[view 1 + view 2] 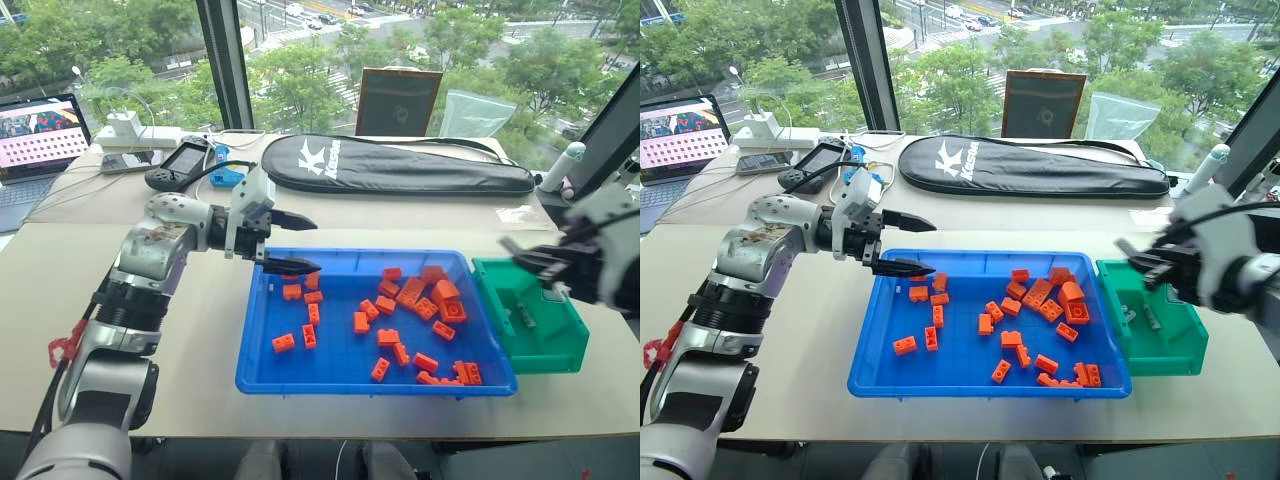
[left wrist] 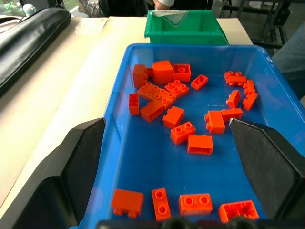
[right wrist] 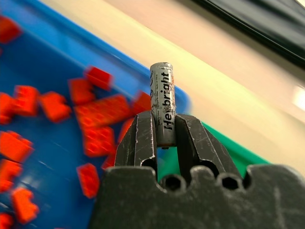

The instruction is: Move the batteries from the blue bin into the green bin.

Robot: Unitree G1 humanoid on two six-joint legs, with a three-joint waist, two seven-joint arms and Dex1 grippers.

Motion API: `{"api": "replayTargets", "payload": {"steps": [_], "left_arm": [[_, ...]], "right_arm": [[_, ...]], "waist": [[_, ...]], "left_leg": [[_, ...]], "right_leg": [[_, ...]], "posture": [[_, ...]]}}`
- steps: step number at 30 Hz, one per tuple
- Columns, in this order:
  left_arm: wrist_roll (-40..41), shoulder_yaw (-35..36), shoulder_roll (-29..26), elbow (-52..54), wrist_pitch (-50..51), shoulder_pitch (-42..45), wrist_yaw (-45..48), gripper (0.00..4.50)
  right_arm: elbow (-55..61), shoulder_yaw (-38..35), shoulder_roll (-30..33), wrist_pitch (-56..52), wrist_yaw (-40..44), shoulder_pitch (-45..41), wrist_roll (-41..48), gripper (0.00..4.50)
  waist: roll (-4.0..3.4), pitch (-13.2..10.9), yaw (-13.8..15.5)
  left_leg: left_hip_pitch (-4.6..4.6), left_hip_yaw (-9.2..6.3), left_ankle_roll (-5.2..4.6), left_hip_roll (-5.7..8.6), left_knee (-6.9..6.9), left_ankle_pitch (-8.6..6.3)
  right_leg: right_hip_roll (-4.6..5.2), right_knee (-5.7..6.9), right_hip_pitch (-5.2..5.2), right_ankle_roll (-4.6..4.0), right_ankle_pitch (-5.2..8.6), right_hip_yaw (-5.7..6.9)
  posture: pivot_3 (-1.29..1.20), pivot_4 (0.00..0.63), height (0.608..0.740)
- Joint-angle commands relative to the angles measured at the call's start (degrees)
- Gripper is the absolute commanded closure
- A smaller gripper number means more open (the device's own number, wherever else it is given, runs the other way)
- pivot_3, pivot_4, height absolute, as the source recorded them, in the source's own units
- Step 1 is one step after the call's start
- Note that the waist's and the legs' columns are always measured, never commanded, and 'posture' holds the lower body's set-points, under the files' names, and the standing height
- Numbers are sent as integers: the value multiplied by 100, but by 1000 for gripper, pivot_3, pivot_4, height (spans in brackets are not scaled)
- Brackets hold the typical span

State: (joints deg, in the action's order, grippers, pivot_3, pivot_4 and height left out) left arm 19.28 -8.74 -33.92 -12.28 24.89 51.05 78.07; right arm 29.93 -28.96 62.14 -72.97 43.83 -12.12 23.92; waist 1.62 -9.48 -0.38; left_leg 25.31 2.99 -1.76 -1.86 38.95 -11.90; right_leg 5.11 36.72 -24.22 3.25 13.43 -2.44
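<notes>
The blue bin [image 1: 340,362] lies in the middle of the table with several orange bricks [image 1: 432,297] scattered in it. To its right stands the green bin [image 1: 548,352], with grey batteries [image 1: 525,318] on its floor. My right gripper [image 1: 527,258] hovers over the green bin's far-left part, blurred. In the right wrist view the right gripper [image 3: 163,131] is shut on a grey battery [image 3: 162,102] that sticks out past its fingertips. My left gripper [image 1: 305,245] is open above the blue bin's far-left corner, its fingers [image 2: 71,162] spread wide and holding nothing.
A long black racket bag [image 1: 400,165] lies across the far side of the table. A laptop [image 1: 40,140], a power strip [image 1: 135,135] and a black handheld device [image 1: 180,165] sit at the far left. A framed board [image 1: 398,100] leans against the window.
</notes>
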Motion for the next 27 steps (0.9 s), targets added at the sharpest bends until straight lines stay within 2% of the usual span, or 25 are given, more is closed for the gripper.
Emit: {"api": "replayTargets", "payload": {"steps": [1, 3, 4, 6, 9, 11, 13, 14, 16, 21, 24, 27], "left_arm": [[-49, 34, 34, -36, -155, 206, -33, 0], [-54, 33, 45, -45, -159, 233, -31, 0], [-50, 32, 49, -29, -150, 239, -35, 0], [-90, 38, 54, -2, -170, 251, -95, 0], [-223, 67, 21, 28, -218, 227, -285, 0], [-219, 96, -5, 39, -202, 214, -323, 0], [-154, 149, -47, 81, -31, 210, -352, 0], [-75, 184, -78, 129, 151, 219, -352, 0], [19, 283, -123, 162, 283, 217, -392, 0], [407, 826, -132, 275, 758, 45, -787, 0], [632, 1271, -115, 453, 993, -320, -1214, 0], [387, 1398, -332, 833, 971, -708, -1689, 0]], "right_arm": [[-104, -355, -146, 28, -128, 272, -23, 4224], [-209, -336, -332, 28, -275, 330, -13, 4224], [-242, -334, -428, 36, -327, 323, 14, 3222], [-309, -230, -542, 120, -464, 324, -30, 2802], [-306, -218, -460, 199, -615, 206, -106, 1695], [-299, -248, -429, 242, -702, 66, -98, 1110], [-270, -161, -250, 757, -746, 105, -346, 365], [-195, -213, -360, 1327, -699, 111, -397, 30], [-56, -316, -661, 2136, -573, 36, -281, 30], [-43, -269, -1218, 2434, -197, -318, 582, 30], [-209, -272, -1569, 2476, -272, -485, 893, 30], [-552, -198, -1691, 2525, -224, -549, 1049, 30]], "waist": [[0, 0, -46], [0, 0, -62], [0, 0, -67], [0, 0, -61], [-1, 0, -39], [-1, 0, -38], [-1, 0, -36], [-1, 0, -34], [0, 0, -39], [0, -1, -48], [0, 0, -59], [0, -1, -46]], "left_leg": [[-2, 1, 0, 1, 1, 0], [-5, 2, 0, 1, 2, 1], [-5, 1, -1, 2, 3, 2], [-6, 0, -4, 1, 3, 3], [-4, 1, -4, 4, 3, 4], [-3, 1, -4, 4, 3, 3], [-3, 2, -4, 5, 3, 3], [-3, 1, -4, 5, 2, 3], [-3, 1, -4, 2, 1, 3], [-3, -2, -4, 1, 2, 3], [-5, -3, -4, -2, 3, 3], [-6, -4, -4, 1, 1, 3]], "right_leg": [[0, 5, -1, 0, 0, -3], [0, 8, -2, 0, -1, -9], [0, 8, -2, 0, -1, -10], [-2, 8, -1, 0, -1, -11], [1, 7, -2, 1, 0, -10], [2, 4, -1, 1, 0, -10], [2, 3, -2, 2, -1, -11], [3, 4, -2, 2, 0, -10], [0, 2, -2, 2, 0, -8], [-2, 5, -1, 3, 0, -9], [-2, 6, 2, 3, 0, -8], [1, 7, 1, 2, -1, -8]], "posture": [[0, 150, 734], [0, 150, 734], [0, 150, 734], [0, 150, 734], [0, 150, 734], [0, 150, 734], [0, 150, 734], [0, 150, 734], [0, 150, 734], [0, 150, 734], [0, 150, 734], [0, 150, 734]]}}
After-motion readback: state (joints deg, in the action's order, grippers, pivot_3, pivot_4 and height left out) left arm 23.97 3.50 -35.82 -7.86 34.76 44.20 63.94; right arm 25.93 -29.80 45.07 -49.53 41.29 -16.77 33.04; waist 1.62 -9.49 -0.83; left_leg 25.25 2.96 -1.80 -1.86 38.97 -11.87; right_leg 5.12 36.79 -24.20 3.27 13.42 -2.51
